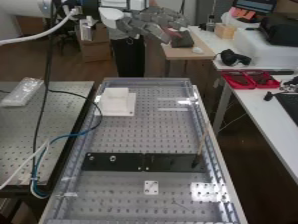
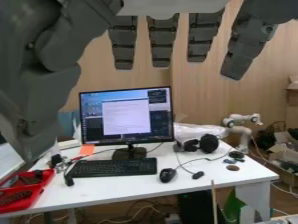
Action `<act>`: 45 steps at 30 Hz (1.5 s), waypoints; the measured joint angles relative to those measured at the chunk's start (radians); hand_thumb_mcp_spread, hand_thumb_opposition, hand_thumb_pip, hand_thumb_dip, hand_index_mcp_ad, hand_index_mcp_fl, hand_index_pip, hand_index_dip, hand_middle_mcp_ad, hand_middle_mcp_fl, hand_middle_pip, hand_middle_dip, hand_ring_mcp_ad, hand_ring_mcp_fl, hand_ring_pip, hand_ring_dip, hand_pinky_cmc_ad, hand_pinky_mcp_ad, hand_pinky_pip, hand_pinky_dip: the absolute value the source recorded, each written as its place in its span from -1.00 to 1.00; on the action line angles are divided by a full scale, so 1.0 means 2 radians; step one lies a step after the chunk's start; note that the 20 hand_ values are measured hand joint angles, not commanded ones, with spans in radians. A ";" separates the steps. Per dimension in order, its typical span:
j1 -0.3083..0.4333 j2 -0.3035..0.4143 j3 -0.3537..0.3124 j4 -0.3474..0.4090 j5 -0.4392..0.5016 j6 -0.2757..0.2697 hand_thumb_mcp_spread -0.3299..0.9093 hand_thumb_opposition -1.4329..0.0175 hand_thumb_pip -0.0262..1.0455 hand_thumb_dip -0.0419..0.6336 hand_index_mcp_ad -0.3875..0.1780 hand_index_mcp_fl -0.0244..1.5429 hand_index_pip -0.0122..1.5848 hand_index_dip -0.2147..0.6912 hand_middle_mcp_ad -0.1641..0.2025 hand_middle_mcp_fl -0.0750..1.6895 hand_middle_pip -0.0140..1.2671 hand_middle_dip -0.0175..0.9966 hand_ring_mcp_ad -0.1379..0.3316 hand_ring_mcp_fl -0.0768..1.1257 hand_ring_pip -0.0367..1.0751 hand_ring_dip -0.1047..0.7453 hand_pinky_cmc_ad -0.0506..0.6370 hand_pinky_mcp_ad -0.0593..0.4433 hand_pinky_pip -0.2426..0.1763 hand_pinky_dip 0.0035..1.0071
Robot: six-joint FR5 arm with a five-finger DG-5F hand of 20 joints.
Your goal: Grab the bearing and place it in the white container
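Hanging high, hand (image 1: 148, 25) has fingers straight, spread wide, likely for clearance. White container (image 1: 116, 103) sits near bench (image 1: 153, 134)'s far end. Smaller nut (image 1: 91, 157), larger nut (image 1: 113, 158) stand apart on black bar (image 1: 171, 163), presumably easing grasps. Bearing location: can't tell.

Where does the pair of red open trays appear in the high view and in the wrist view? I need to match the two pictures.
High view: the pair of red open trays is at the upper right, beyond the perforated metal bench.
Wrist view: the pair of red open trays is beside the black keyboard, cut off by the picture's edge.
Shared landmark: the white desk under the trays.
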 joint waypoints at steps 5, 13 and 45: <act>-0.001 0.000 0.001 0.000 -0.004 -0.001 -0.19 -0.09 0.00 -0.48 -0.06 -0.82 -0.88 -0.11 0.29 -0.89 -0.76 -0.62 0.26 -0.88 -0.77 -0.58 0.35 0.53 -0.30 -0.35; -0.002 0.001 0.002 0.000 -0.005 -0.005 -0.19 -0.09 0.00 -0.50 -0.06 -0.82 -0.88 -0.11 0.29 -0.89 -0.76 -0.62 0.28 -0.88 -0.77 -0.58 0.35 0.52 -0.30 -0.35; -0.006 0.001 -0.004 0.019 -0.020 -0.004 -0.19 -0.07 0.01 -0.50 -0.06 -0.82 -0.88 -0.11 0.29 -0.89 -0.76 -0.62 0.28 -0.88 -0.77 -0.58 0.35 0.52 -0.30 -0.35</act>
